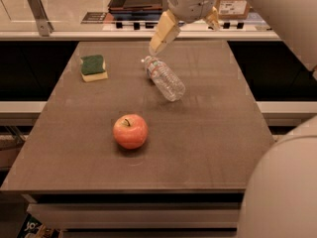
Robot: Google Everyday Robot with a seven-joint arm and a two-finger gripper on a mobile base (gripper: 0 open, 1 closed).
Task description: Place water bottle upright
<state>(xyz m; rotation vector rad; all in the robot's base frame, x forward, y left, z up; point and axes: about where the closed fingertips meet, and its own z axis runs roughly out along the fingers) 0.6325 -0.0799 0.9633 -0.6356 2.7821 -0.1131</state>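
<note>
Camera view: water bottle, lying on its side on the table, long axis diagonal, white cap toward the far left, base toward the near right. My gripper: above the bottle's cap end, fingers spread, holding nothing.

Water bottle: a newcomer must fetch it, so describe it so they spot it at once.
On the brown table, look toward the far middle, under the open gripper that hovers there. The water bottle lies on its side: clear and ribbed, unlike the green sponge and red apple.
</note>
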